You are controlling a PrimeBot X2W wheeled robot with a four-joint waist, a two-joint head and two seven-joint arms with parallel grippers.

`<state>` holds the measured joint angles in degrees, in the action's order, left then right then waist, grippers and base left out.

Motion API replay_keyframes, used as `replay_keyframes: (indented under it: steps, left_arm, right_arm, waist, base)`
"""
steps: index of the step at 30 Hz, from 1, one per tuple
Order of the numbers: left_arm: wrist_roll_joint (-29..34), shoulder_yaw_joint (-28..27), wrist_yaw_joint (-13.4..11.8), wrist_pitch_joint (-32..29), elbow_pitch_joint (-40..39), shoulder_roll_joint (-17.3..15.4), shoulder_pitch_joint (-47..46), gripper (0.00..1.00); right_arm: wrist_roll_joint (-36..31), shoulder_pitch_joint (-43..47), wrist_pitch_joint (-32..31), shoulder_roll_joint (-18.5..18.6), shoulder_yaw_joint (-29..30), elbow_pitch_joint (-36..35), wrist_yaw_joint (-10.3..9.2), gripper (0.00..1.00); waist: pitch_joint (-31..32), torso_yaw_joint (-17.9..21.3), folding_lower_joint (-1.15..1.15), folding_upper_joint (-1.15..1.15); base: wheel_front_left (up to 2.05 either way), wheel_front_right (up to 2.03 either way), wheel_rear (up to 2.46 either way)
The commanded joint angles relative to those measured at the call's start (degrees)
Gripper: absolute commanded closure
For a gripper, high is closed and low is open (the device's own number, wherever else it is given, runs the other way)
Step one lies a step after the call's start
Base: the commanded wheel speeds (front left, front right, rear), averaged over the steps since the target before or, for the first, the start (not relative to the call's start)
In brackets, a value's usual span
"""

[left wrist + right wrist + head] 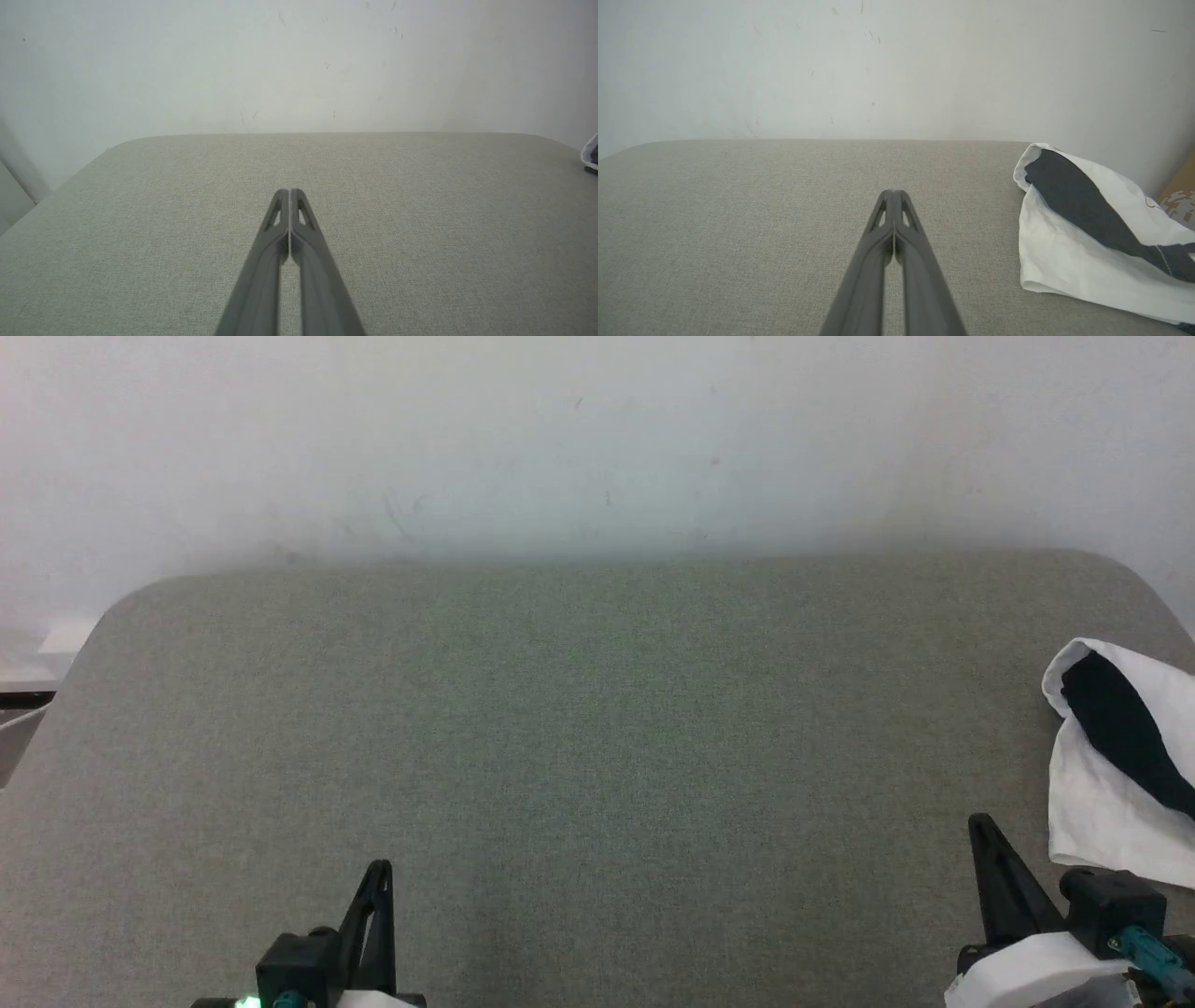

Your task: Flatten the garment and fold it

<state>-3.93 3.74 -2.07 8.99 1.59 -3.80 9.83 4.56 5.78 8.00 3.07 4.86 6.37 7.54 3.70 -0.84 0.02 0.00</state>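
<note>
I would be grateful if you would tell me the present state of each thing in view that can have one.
garment: bunched up at the right edge of the table, neither flattened nor folded, not held.
left gripper: shut, holding nothing, above the table.
right gripper: shut, holding nothing, beside the garment and apart from it.

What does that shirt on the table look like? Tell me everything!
The shirt is soft cloth, mostly white with a long black part across it. It lies bunched in a loose heap, not flat, at the right edge of the grey table, running out of the picture. As far as shows, only the table touches it.
</note>
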Motion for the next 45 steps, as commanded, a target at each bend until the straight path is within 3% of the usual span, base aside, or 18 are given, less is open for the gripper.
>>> replay_keyframes:
  steps: [1, 45]
  left_arm:
    - [0.44, -0.46, 0.28, -0.56, -0.33, 0.24, -1.67, 1.0]
    - [2.52, -2.42, 1.35, -5.59, -1.08, 0.64, -6.53, 1.0]
  right_arm:
    - [-0.57, -1.03, -0.43, -0.08, -0.41, -0.54, -0.02, 1.0]
    - [-2.95, -3.86, -4.95, -0.15, -3.06, -4.01, -0.04, 1.0]
  waist:
    - [-0.1, 0.02, 0.0, 0.0]
    - [-2.25, 0.51, -0.01, 0.0]
  base:
    - [0.0, 0.0, 0.0]
    - [0.0, 0.0, 0.0]
